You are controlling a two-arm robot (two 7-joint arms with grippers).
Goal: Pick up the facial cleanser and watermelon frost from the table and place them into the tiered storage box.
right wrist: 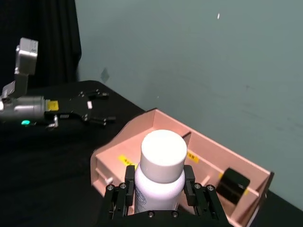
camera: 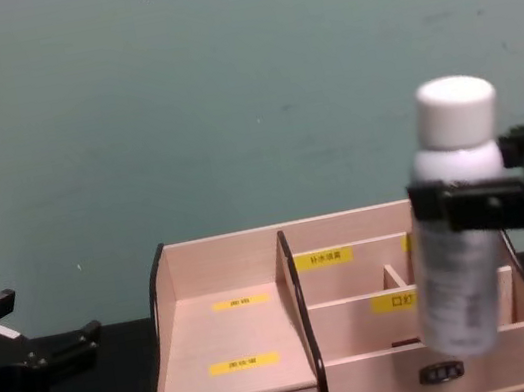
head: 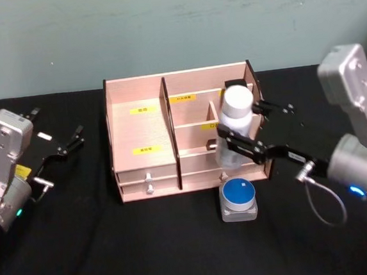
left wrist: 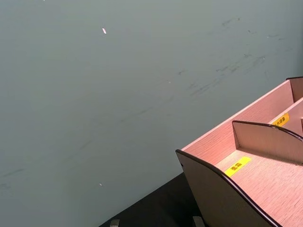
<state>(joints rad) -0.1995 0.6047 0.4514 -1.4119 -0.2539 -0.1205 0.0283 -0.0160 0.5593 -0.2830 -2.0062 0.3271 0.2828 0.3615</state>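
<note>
My right gripper (head: 242, 129) is shut on the facial cleanser (head: 236, 117), a white bottle with a white cap. It holds the bottle almost upright in the air at the right front of the tiered storage box (head: 140, 125). In the chest view the bottle (camera: 460, 222) hangs before the box's right compartments (camera: 232, 343). The right wrist view looks down on the cap (right wrist: 161, 151) between the fingers (right wrist: 125, 189). The watermelon frost (head: 238, 198), a small grey container with a round blue lid, stands on the table just in front of the box. My left gripper (head: 57, 126) rests open at the far left.
The table (head: 116, 253) is covered in black cloth, with a grey-green wall behind. A small black object (right wrist: 232, 185) sits at the box's back right corner. The box's left stepped shelf (left wrist: 265, 170) holds nothing. Two small drawers (head: 148, 178) face me.
</note>
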